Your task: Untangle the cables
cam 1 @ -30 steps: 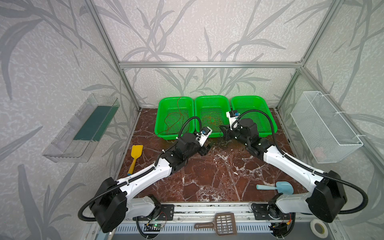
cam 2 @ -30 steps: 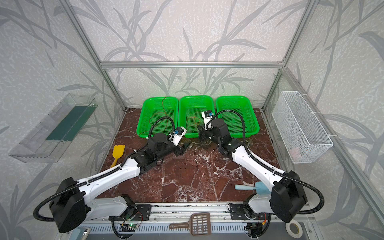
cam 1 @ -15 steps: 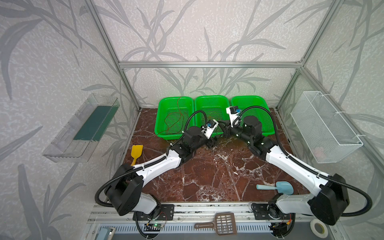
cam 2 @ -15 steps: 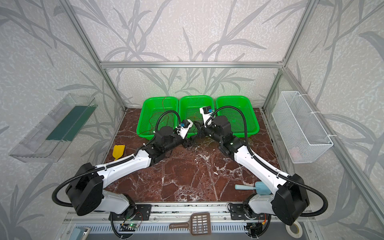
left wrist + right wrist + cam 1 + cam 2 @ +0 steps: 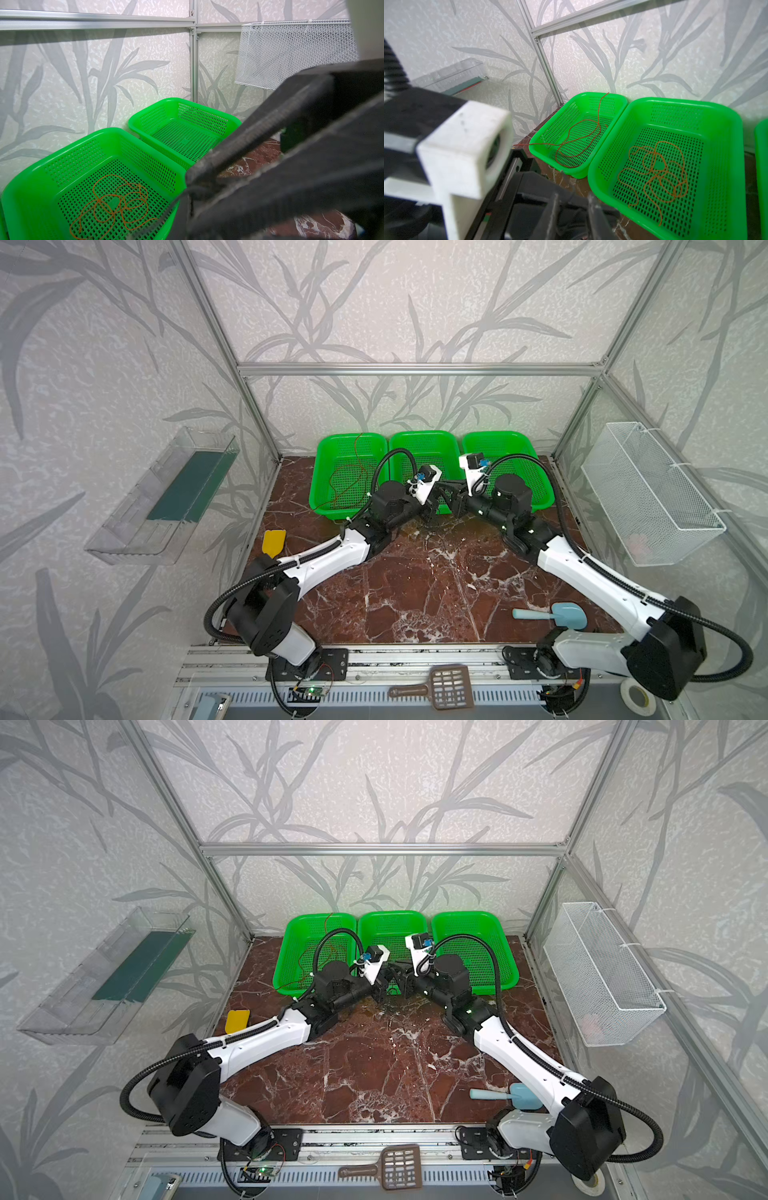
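Left claw (image 5: 188, 184): closed, tips together just off the near edge of the middle basket (image 5: 716, 108). A thin dark strand runs out from the tips, so I judge it pinches the black cable (image 5: 166, 214).
Right claw (image 5: 573, 205): jaws apart, nothing visibly clamped. It faces the left claw, just beside it.
Black cable: at the two claws, over the desk (image 5: 415, 593) in front of the middle basket. Most of its length is hidden by the wrists.
Red-brown cable (image 5: 577, 139): loose loop in the left basket (image 5: 577, 97), one end over the far rim, one over the near rim.
Orange cable (image 5: 656, 164): bunched in the middle basket.
Right basket (image 5: 178, 100): empty.
Risk, slip: the wire is very thin, so a quick pull could draw it out of the pinch.
Risk, snag: slack may hook on the right claw's open fingers and drag with them.
Risk, re-tangle: a low carry over the middle basket could catch the orange bunch.
Risk, stray end: the red-brown end over the near rim lies near the left arm, and a sweep could pull it out.
Risk, contact: the wrists are nearly touching, so a small sideways move could knock them.
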`<state>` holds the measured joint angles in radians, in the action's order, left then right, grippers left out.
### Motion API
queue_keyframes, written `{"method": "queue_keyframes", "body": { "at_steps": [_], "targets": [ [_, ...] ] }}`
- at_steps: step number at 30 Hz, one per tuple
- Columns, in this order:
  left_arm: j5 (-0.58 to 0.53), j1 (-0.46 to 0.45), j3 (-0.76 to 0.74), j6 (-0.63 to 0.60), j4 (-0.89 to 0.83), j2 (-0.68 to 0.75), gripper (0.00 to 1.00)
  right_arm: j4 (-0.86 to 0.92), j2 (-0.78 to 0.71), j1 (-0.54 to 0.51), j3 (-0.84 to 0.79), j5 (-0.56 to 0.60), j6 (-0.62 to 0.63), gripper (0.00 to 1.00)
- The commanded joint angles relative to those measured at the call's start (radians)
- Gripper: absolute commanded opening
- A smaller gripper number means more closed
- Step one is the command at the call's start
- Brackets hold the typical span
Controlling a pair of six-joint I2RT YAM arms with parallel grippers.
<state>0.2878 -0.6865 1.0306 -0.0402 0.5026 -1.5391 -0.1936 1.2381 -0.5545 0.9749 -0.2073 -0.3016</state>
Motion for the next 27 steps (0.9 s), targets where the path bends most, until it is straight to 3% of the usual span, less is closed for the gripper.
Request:
{"method": "queue_keyframes", "body": {
  "at_steps": [1, 4, 12, 22, 27],
  "targets": [
    [0.03, 0.001, 0.029, 0.017, 0.042, 0.018, 0.0, -0.07, -0.071, 0.04, -0.088, 0.033, -0.054, 0.46],
    [0.033, 0.001, 0.018, 0.032, 0.051, 0.037, 0.0, -0.123, -0.121, 0.066, -0.179, 0.04, -0.062, 0.54],
    [0.062, -0.001, 0.026, 0.06, 0.054, 0.054, 0.0, -0.193, -0.112, 0.067, -0.267, -0.05, -0.004, 0.58],
    [0.105, -0.011, 0.057, 0.103, 0.053, 0.053, 0.0, -0.206, -0.008, 0.045, -0.21, -0.145, 0.065, 0.63],
    [0.134, -0.025, 0.081, 0.118, 0.044, 0.054, 0.0, -0.317, 0.088, 0.03, -0.21, -0.221, 0.0, 0.59]
  ]
}}
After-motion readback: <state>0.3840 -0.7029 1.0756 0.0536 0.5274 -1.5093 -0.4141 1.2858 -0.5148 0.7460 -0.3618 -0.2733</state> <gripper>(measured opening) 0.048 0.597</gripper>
